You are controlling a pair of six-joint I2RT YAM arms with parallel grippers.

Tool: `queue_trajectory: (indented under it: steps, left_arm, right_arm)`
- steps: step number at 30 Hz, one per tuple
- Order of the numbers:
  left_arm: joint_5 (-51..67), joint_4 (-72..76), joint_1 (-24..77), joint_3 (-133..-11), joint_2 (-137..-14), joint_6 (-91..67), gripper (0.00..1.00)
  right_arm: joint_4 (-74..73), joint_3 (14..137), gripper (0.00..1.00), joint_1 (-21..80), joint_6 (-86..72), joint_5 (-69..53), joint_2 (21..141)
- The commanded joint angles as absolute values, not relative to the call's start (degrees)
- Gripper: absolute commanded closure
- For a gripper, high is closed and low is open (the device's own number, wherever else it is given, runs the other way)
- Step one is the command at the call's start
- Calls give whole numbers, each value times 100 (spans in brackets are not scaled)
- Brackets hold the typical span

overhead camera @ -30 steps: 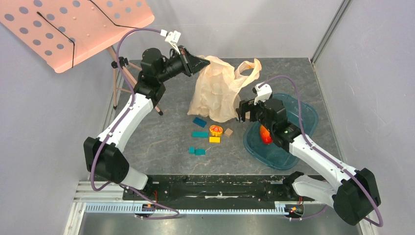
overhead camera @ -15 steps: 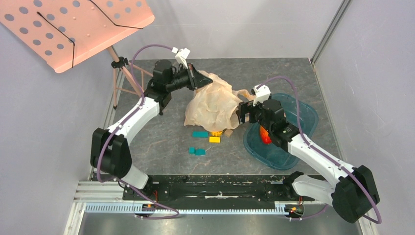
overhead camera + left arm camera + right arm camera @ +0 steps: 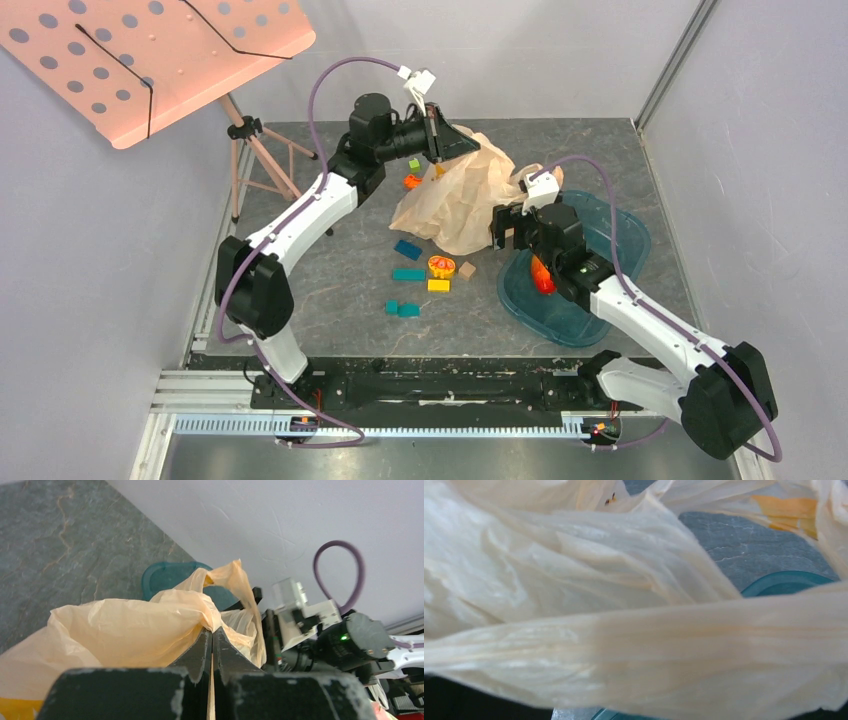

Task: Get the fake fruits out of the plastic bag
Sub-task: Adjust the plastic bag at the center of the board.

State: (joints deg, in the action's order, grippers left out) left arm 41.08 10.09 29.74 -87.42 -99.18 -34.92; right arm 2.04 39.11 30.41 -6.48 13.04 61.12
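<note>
since the left claw (image 3: 442,147) is clamped on the plastic bag (image 3: 460,195) at 12 o'clock and the right claw (image 3: 505,228) is open, hoist slowly so any fruit inside slides out toward the teal tray (image 3: 615,235) at 3 o'clock, where the orange-red fruit (image 3: 541,277) lies.

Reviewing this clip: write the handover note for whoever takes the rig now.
Left pincer: shut on the plastic bag at its top edge, holding it up.
Right pincer: at the bag's right side, film filling its camera; open.
Done: orange-red fruit lies in the teal tray, beneath the right arm.
Left: a toy fruit slice lies on the table by the blocks; any more may be inside the bag, so check there.
</note>
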Motion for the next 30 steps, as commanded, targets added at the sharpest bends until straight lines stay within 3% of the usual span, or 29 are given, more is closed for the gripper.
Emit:
queue_trajectory:
  steps: [1,9,19,30]
  left_arm:
    - [4070,1046,2833,-8123,-9498,-3350,98]
    - [2853,888,2206,-6504,-8541,-3243,98]
    - [1338,1011,2027,-4635,-7577,-3321,98]
    - [602,1404,1788,-3726,-7907,-3706,98]
  right_arm:
    - [325,3858,2,3041,-726,1789,5920]
    - [478,3796,2,3041,-770,1792,6003]
    - [1485,3847,4,3291,-672,44,7242]
    - [1918,3495,4,4093,-732,246,8023]
